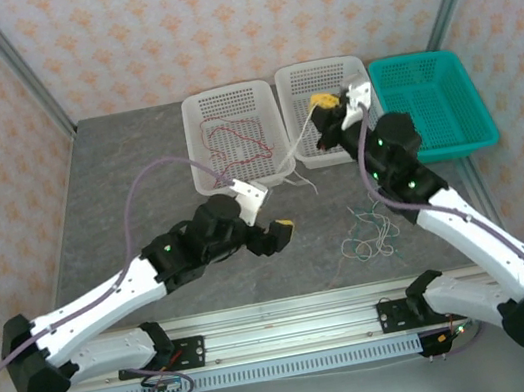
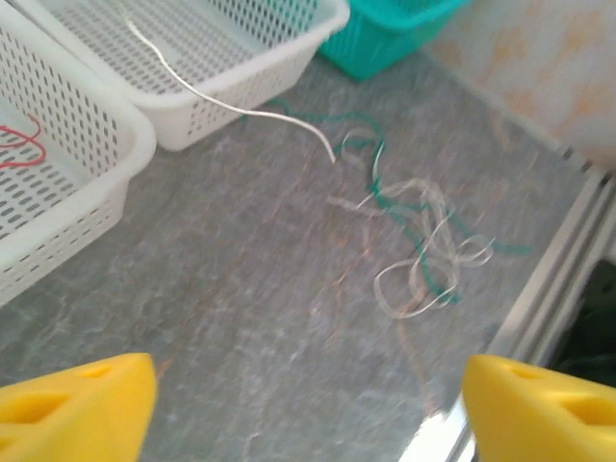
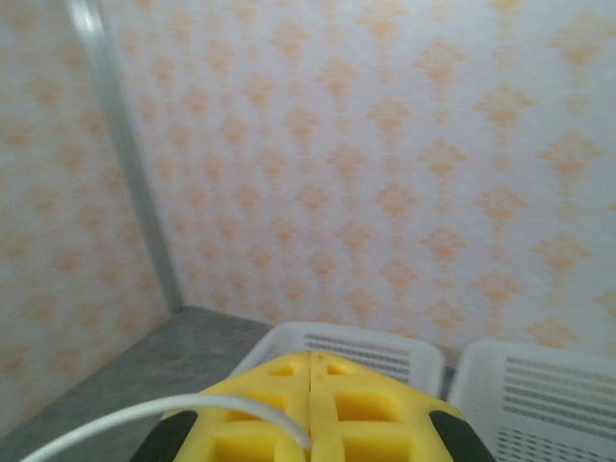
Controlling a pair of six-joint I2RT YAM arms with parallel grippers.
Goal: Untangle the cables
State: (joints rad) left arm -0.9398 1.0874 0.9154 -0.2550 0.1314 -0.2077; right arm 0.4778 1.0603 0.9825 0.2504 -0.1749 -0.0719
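The wide-open, empty left gripper (image 2: pixel 308 404) sits nearest the thin teal-green and whitish wire tangle (image 2: pixel 423 260), lying to its right; the right gripper (image 3: pixel 310 385) pinches a thin white cable (image 3: pixel 144 406).

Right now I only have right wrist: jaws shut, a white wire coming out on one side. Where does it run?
Observer: The white cable drops over a front corner of the middle white basket; its free end reaches the table.
Operator: Anything tangled down there?
Observer: Yes, a clump of teal-green and pale wires lies on the table just past that free end.
Operator: Left arm?
Observer: The left jaws stand wide open and empty above the table, in front of the left white basket.
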